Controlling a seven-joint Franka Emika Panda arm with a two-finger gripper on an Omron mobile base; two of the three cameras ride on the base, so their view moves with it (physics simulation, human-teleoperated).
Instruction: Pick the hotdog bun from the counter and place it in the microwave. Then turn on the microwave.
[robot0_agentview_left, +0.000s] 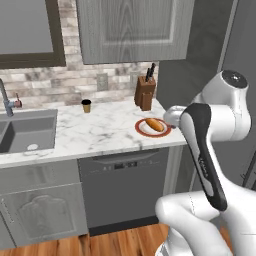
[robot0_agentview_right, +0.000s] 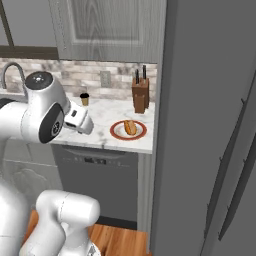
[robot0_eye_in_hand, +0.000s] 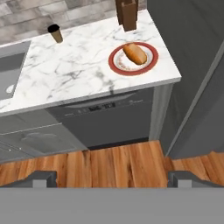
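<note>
Bun status: hotdog bun (robot0_eye_in_hand: 134, 53) lies on a red-rimmed plate (robot0_eye_in_hand: 120, 65) on the counter (robot0_eye_in_hand: 78, 70), near the counter's right end, right beside the tall grey cabinet side. In the hand view the plate sits at about 1 o'clock from frame centre, bun angled across the plate's upper half. Same in the left base view: hotdog bun (robot0_agentview_left: 155, 124) on plate (robot0_agentview_left: 142, 129), roughly 3 o'clock on the counter (robot0_agentview_left: 100, 132); right base view has bun (robot0_agentview_right: 130, 127) on plate (robot0_agentview_right: 118, 132) near centre. Knife block (robot0_agentview_left: 145, 93) stands just behind the plate at 12 o'clock of it, near the brick backsplash (robot0_agentview_left: 60, 80). Small dark cup (robot0_agentview_left: 86, 105) sits further left along the counter, well apart from the plate, at about 10 o'clock from it in the hand view (robot0_eye_in_hand: 55, 33). Sink (robot0_agentview_left: 27, 132) with faucet (robot0_agentview_left: 6, 100) is at the counter's left end, 9 o'clock. Dishwasher (robot0_eye_in_hand: 103, 122) sits under the counter below the plate, wood floor (robot0_eye_in_hand: 113, 162) in front. Gripper (robot0_eye_in_hand: 112, 179) hangs in front of the counter over the floor, well apart from the bun, jaws spread wide with nothing between them; finger tips (robot0_eye_in_hand: 41, 178) show at 6 o'clock of the hand view.
</note>
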